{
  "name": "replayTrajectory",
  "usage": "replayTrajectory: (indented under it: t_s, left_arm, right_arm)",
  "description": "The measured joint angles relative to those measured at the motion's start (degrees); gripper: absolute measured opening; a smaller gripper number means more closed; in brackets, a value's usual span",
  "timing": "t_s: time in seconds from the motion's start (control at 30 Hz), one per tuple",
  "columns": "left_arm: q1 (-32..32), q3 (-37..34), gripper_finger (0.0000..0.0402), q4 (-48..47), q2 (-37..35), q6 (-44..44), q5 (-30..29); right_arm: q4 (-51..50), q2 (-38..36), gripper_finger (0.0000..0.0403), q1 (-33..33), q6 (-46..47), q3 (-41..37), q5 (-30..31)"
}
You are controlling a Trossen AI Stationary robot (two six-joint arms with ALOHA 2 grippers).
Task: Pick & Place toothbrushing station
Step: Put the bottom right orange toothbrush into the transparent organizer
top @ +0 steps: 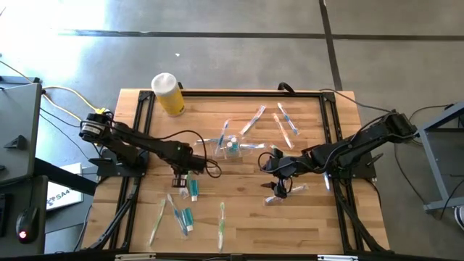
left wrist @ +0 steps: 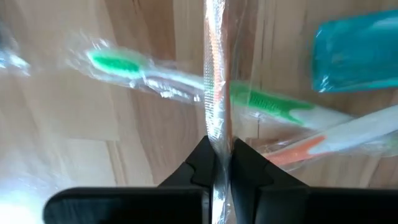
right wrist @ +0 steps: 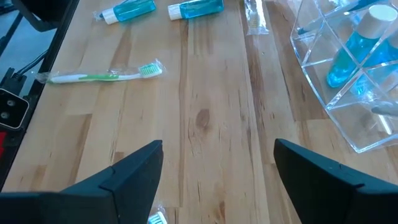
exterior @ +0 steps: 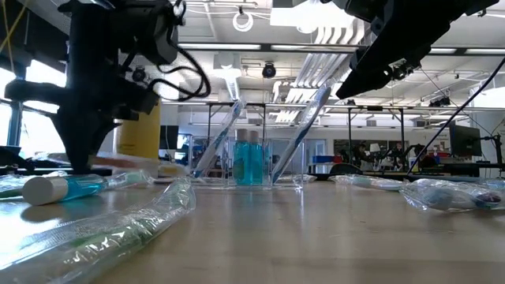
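The clear plastic container (top: 232, 145) stands mid-table with teal tubes and toothbrushes upright in it; it also shows in the low view (exterior: 252, 162) and the right wrist view (right wrist: 348, 81). My left gripper (top: 181, 176) is near the table's left side, shut on a clear-wrapped toothbrush with orange marks (left wrist: 214, 93). Under it lie a green-bristled wrapped toothbrush (left wrist: 186, 84) and a teal tube (left wrist: 354, 56). My right gripper (top: 278, 174) is open and empty over bare wood, right of the container's near side. My left gripper pinches the wrapped toothbrush (left wrist: 216, 140) between its two fingers from above, pointing down. The fingers lie across it and close on its clear wrapper. In the low view the toothbrush (exterior: 130, 162) lies about level, just above the tabletop.
A yellow bottle with a white cap (top: 168, 93) stands at the far left. Wrapped toothbrushes and teal tubes lie near the front left (top: 181, 214), and more toothbrushes lie far right (top: 286, 119) and near my right gripper (top: 286, 192). A black frame (top: 138, 116) rims the table.
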Motion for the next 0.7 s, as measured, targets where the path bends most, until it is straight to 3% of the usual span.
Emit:
replayTrajectory:
  t_s: [0.2, 0.33, 0.5, 0.7]
  left_arm:
    - [0.0, 3.8, 0.0016, -0.38, -1.75, 4.59, -0.98]
    - [0.0, 5.01, 0.0016, 5.21, -5.71, 9.56, -2.19]
    - [0.0, 4.46, 0.0016, 24.52, -10.91, 15.4, -1.47]
    - [0.0, 0.28, 0.0016, 51.92, -11.76, 21.63, 4.32]
  right_arm:
    - [0.94, 0.0, 0.0298, 0.0, -1.94, -0.04, 0.07]
    - [4.22, 0.0, 0.0298, 0.01, -5.1, -0.04, 0.07]
    - [9.19, 0.0, 0.0298, 0.02, -9.31, -0.04, 0.28]
    - [18.48, 0.0, 0.0298, 0.02, -16.55, -0.04, 2.53]
